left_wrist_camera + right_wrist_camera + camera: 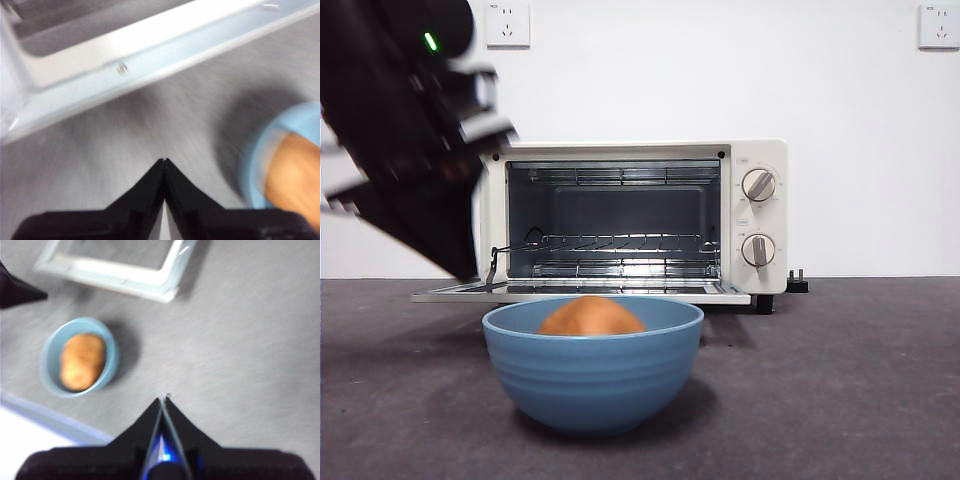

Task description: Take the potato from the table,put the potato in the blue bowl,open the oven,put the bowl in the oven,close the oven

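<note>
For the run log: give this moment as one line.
potato in bowl | oven door down | bowl on table before oven | left hand shut, empty, near door | right hand shut, empty, apart

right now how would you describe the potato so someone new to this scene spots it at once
Start at the cream-white toaster oven, whose door lies open and flat on the dark grey table. In front of it stands a blue bowl. The potato lies inside: the only orange-brown, rounded thing here.
</note>
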Controlling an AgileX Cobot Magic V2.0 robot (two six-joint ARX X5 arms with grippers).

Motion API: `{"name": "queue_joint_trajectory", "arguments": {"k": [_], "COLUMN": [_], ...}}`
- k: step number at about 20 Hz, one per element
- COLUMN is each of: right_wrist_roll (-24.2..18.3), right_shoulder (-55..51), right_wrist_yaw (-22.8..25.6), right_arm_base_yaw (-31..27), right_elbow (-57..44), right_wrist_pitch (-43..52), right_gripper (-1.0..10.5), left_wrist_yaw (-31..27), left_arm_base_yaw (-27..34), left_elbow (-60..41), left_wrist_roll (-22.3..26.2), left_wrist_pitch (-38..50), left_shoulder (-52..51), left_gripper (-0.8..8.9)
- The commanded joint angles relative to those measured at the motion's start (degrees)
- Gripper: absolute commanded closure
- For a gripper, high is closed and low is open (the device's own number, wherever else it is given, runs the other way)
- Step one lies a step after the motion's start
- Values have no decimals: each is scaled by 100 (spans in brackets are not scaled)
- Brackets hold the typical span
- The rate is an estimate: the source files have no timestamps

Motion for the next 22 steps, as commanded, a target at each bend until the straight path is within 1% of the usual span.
{"name": "queue_joint_trajectory", "arguments": {"k": [1,3,4,5,7,9,10,13,14,15,19,22], "right_wrist_roll": [94,103,125,219,577,962,1158,1617,1711,1740,1956,2009], "right_shoulder": [251,601,787,975,1342,1707,1904,2524,2712,2881,3344,3648], "right_wrist_yaw": [-299,-654,-763,-767,-739,-734,-732,-697,-691,-693,-691,-680], "right_arm_base_yaw": [4,33,105,219,527,898,1069,1338,1362,1362,1362,1362], "right_elbow": [-59,-59,-59,-59,-59,-59,-59,-57,-57,-55,-37,192], "right_wrist_pitch": [35,42,52,74,306,680,863,1209,1300,1403,1849,1849], "right_gripper": [949,949,949,948,945,935,911,704,670,653,656,658], "left_wrist_yaw": [297,671,769,870,1067,1392,1482,1550,1547,1550,1552,1552], "left_arm_base_yaw": [-11,-11,-15,-15,-63,-109,-129,-236,-254,-260,-260,-260], "left_elbow": [7,7,7,7,7,7,7,7,7,7,7,7], "left_wrist_roll": [212,271,271,271,267,249,245,186,131,109,42,39], "left_wrist_pitch": [-614,-1285,-1587,-1886,-2406,-2802,-2935,-3182,-3246,-3268,-3276,-3270], "left_shoulder": [-730,-1355,-1598,-1810,-2168,-2498,-2675,-3075,-3185,-3270,-3447,-3447], "left_gripper": [821,821,821,821,821,821,821,821,821,821,821,821]}}
